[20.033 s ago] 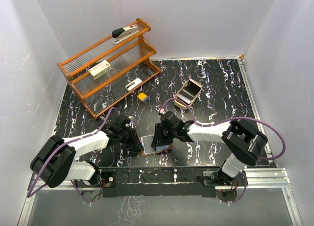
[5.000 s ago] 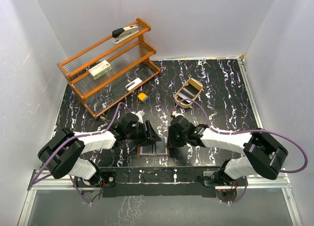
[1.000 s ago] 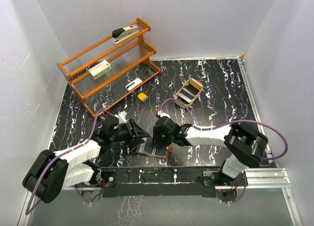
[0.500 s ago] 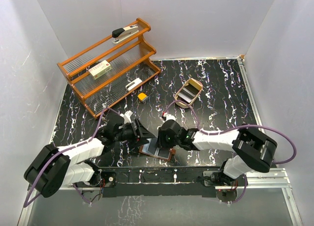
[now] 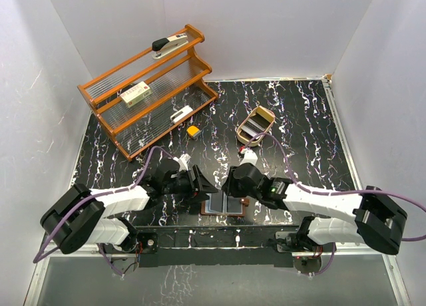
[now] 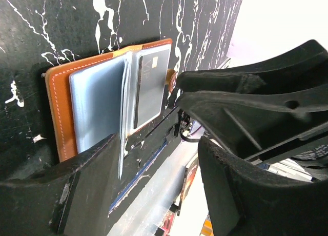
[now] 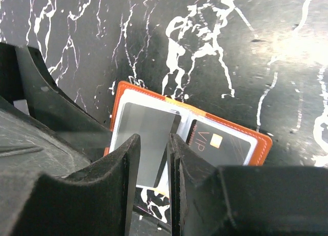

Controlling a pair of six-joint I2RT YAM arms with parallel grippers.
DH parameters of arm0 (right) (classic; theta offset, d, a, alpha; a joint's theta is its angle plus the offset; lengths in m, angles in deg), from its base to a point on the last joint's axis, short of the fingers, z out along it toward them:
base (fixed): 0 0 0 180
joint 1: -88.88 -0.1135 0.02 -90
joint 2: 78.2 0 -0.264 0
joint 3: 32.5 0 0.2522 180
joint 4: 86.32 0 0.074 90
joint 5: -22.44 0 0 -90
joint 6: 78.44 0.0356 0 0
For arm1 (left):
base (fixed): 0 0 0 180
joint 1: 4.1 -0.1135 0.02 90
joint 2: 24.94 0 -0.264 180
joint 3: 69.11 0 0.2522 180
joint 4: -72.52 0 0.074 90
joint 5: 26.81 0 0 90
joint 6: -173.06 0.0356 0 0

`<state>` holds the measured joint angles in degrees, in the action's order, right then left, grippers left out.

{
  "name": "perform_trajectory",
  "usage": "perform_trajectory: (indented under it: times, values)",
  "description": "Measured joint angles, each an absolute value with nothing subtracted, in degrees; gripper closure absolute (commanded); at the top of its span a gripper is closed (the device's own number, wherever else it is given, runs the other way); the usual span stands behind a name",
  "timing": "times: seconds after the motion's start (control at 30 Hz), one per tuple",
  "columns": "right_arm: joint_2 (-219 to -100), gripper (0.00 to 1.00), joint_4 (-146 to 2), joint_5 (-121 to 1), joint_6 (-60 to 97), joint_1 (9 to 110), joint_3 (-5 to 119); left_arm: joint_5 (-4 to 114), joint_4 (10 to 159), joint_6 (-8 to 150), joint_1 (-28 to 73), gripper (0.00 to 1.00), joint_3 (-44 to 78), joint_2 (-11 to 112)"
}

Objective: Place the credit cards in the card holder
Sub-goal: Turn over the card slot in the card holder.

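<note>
Spanning the view: black marbled table (image 5: 299, 113), wooden rack (image 5: 143, 86) rear left. Left gripper (image 5: 203, 186) released, jaws wide, at the card holder's left edge. Right gripper (image 7: 154, 138) above it, jaws a narrow gap apart, nothing between. Oval tray (image 5: 267, 113) behind holds credit cards (image 5: 253, 128). Card holder (image 5: 224, 204) lies open at the near edge, grey card (image 7: 138, 128) and dark card (image 7: 220, 146) pocketed.

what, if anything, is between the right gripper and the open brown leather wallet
Nothing visible. The right gripper hangs directly over the open reddish-brown leather wallet, its fingertips just above a flat grey card lying on one pocket. The left gripper sits open at the wallet's left edge in the top view, not across that path.
</note>
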<state>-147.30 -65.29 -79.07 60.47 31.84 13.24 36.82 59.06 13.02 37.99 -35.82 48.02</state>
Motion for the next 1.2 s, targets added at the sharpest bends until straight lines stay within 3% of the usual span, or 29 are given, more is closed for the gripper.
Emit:
perform_trajectory:
  times: [0.4, 0.7, 1.2]
  values:
    - [-144.0, 0.56, -43.3, -89.1, 67.4, 31.9, 15.0, 37.8, 55.8, 12.6, 41.6, 0.40, -30.9, 53.3]
    - [-142.1, 0.65, -38.8, -89.3, 70.0, 32.8, 14.5, 38.4, 53.3, 12.4, 44.6, 0.40, -28.1, 59.7]
    - [-142.6, 0.66, -51.7, -82.9, 71.2, 33.7, 7.7, 39.9, 50.6, 12.7, 49.0, 0.42, -26.1, 61.1]
